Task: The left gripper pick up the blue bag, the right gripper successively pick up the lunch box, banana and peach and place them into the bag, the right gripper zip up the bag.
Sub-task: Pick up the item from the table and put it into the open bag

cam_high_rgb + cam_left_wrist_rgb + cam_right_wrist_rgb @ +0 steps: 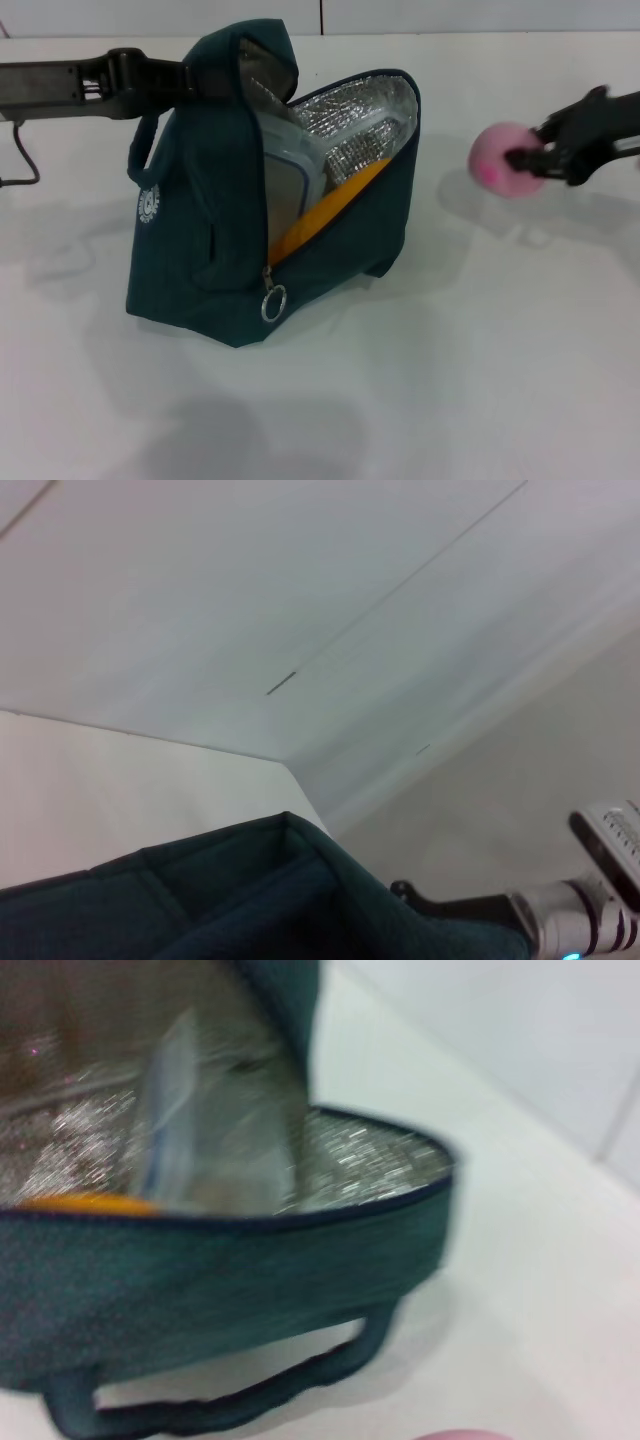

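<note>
The white table [450, 400] holds the blue bag [200, 240] on the left, open, its top pinched by the left hand [190, 78]. The lunch box [295, 165] and banana [325, 205] sit inside. At the right, the right hand [535, 158] grips the peach [500, 160]. I think it must move left and drop the peach in.

We see the blue bag [210, 210] made of soft, dull cloth, with shiny, crinkly silver foil [360, 125] inside and a metal ring [273, 303] on its zip. The lunch box [295, 165] looks like clear, smooth plastic. The worktop [480, 380] is white, smooth and matt.
</note>
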You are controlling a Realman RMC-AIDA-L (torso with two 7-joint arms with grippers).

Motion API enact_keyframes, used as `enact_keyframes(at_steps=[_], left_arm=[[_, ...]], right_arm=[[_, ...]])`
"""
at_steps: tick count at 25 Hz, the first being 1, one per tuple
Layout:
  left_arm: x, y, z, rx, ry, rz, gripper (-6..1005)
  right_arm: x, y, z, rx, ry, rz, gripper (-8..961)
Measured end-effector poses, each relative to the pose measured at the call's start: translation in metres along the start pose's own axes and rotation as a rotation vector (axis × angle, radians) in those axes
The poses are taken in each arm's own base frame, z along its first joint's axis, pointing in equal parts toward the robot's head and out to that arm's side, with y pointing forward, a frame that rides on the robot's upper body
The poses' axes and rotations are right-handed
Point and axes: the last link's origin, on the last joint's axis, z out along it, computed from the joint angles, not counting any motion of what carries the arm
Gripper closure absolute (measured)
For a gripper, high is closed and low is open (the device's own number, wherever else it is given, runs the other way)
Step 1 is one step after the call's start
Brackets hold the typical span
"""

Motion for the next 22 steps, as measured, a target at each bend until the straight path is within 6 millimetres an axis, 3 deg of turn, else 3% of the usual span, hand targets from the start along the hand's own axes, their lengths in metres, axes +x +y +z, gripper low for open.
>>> enact_keyframes(at_steps=[6, 11, 16, 22], left_arm=[[-0.003, 0.000, 0.000, -0.005, -0.005, -0.007, 951], [-0.007, -0.002, -0.001, 0.002, -0.007, -0.014, 951], [-0.008, -0.003, 0.001, 0.003, -0.002, -0.010, 951], [-0.009, -0.004, 0.006, -0.011, -0.006, -0.022, 951]], right_arm=[[-0.014, 0.002, -0.030, -0.002, -0.181, 0.037, 753], [-0.029, 0.010, -0.042, -0.076, -0.384, 0.092, 790], [-0.034, 0.019, -0.037, -0.212, -0.544, 0.138, 813], [-0.038, 0.037, -0.007, -0.401, -0.527, 0.149, 836]])
